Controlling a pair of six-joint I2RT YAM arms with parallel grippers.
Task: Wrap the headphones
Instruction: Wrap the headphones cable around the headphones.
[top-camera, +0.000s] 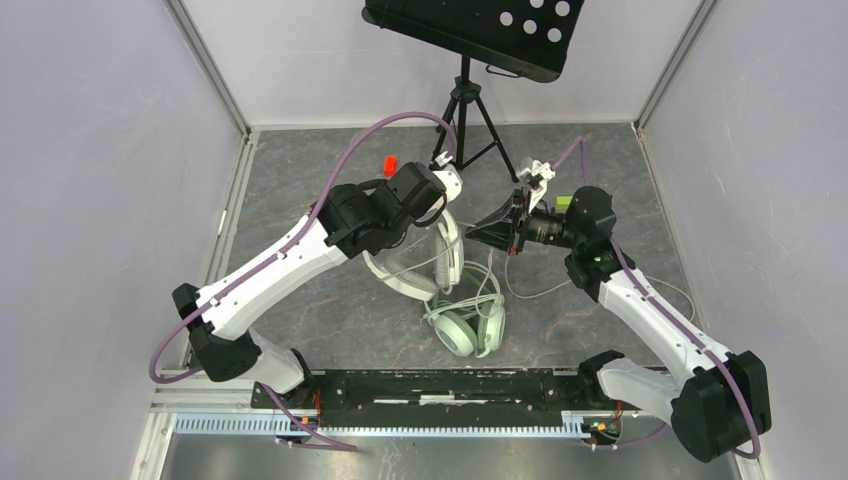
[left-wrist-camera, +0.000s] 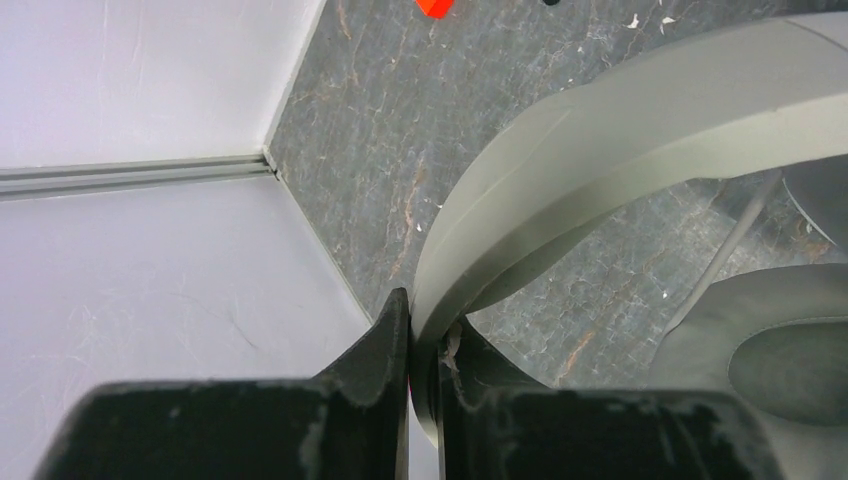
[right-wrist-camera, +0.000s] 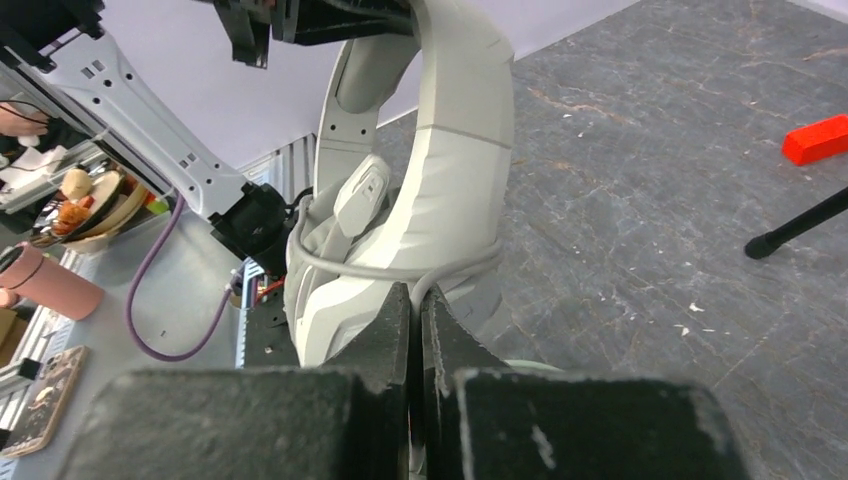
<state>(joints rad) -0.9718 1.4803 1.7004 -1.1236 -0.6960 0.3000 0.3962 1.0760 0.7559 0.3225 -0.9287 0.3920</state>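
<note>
Centrally, the white-grey headset (right-wrist-camera: 460, 150) is held upright over the surface (top-camera: 300, 170) by its headband. The left claw (left-wrist-camera: 412, 320) pinches that headband tight between closed fingers. The right claw (right-wrist-camera: 417, 300) is shut narrow on the thin pale cable (right-wrist-camera: 350, 268), which curves across the front of the headset's lower arm just above the fingertips. The mint-green headset (top-camera: 462, 330) lies on the surface nearer the arm bases, with loose cable trailing off to its right. A small red block (top-camera: 390, 163) rests farther back, near the feet of a black tripod stand (top-camera: 465, 100).
</note>
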